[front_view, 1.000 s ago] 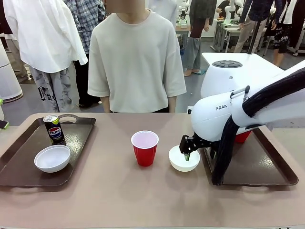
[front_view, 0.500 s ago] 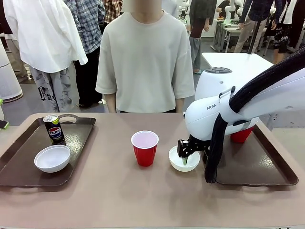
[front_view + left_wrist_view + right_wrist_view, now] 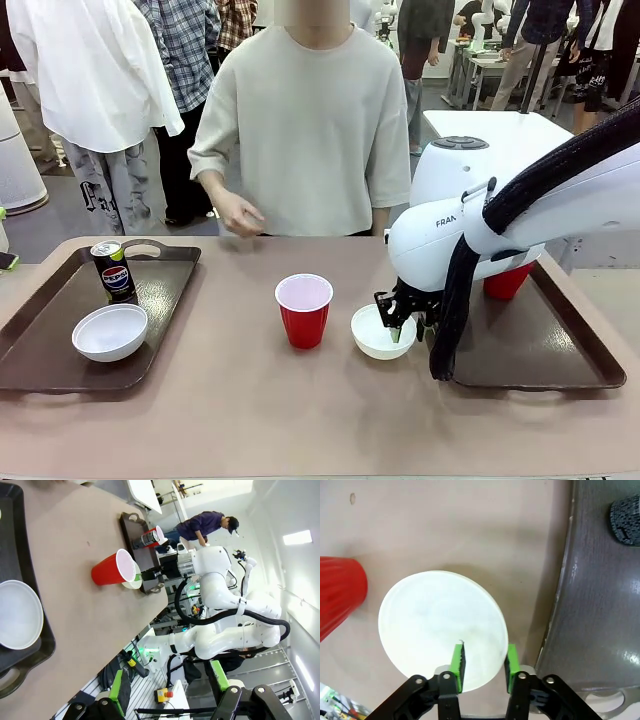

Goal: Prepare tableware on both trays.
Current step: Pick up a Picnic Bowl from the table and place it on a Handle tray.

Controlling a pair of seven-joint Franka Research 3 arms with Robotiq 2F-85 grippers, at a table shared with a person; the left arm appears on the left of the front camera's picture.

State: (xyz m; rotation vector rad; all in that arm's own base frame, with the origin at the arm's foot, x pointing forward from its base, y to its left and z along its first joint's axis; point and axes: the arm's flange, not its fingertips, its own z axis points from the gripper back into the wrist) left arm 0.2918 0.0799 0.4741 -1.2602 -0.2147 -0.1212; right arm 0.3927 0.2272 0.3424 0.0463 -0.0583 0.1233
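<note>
table [image 3: 250,410]: between the robot and a person [image 3: 310,130] standing at its far edge; the person's hand [image 3: 238,213] is above that edge, left of centre
left tray [image 3: 40,340]: on the table's left side
left can [image 3: 114,270]: upright on the left tray, toward its far end
left bowl [image 3: 110,332]: on the left tray, in front of the left can
middle cup [image 3: 303,310]: upright on the bare table, between the trays
middle bowl [image 3: 375,340]: on the bare table, just right of the middle cup and apart from it; just left of the right tray [image 3: 560,350]
right cup [image 3: 508,283]: on the right tray's far part, behind the arm; right can [image 3: 146,539] just beside it
right gripper [image 3: 400,325]: at the middle bowl's rim on the side toward the right tray; one finger over the inside, the other at the outer edge
</note>
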